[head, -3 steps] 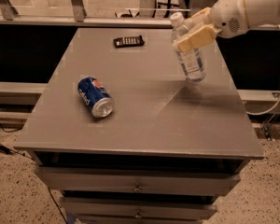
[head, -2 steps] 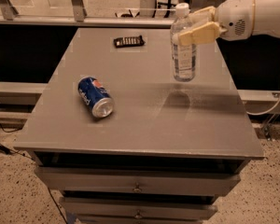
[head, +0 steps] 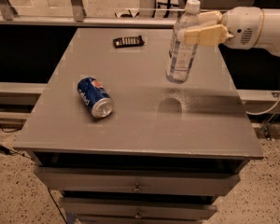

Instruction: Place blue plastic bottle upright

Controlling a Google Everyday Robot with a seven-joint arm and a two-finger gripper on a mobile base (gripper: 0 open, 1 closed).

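The blue plastic bottle (head: 181, 49) is clear with a white cap and a white label printed in blue. It hangs nearly upright, slightly tilted, above the right half of the grey table (head: 130, 125), with its shadow below it. My gripper (head: 201, 28) comes in from the right on a white arm and is shut on the bottle's upper part, just below the cap. The bottle's base is off the tabletop.
A dark-blue Pepsi can (head: 94, 96) lies on its side on the left half of the table. A small black wrapped snack bar lies near the back edge. Drawers sit under the tabletop. A railing runs behind the table.
The bottle has swung from leaning left to leaning right and has been lifted a little higher above the table. The gripper has kept its hold and moved slightly right and up.
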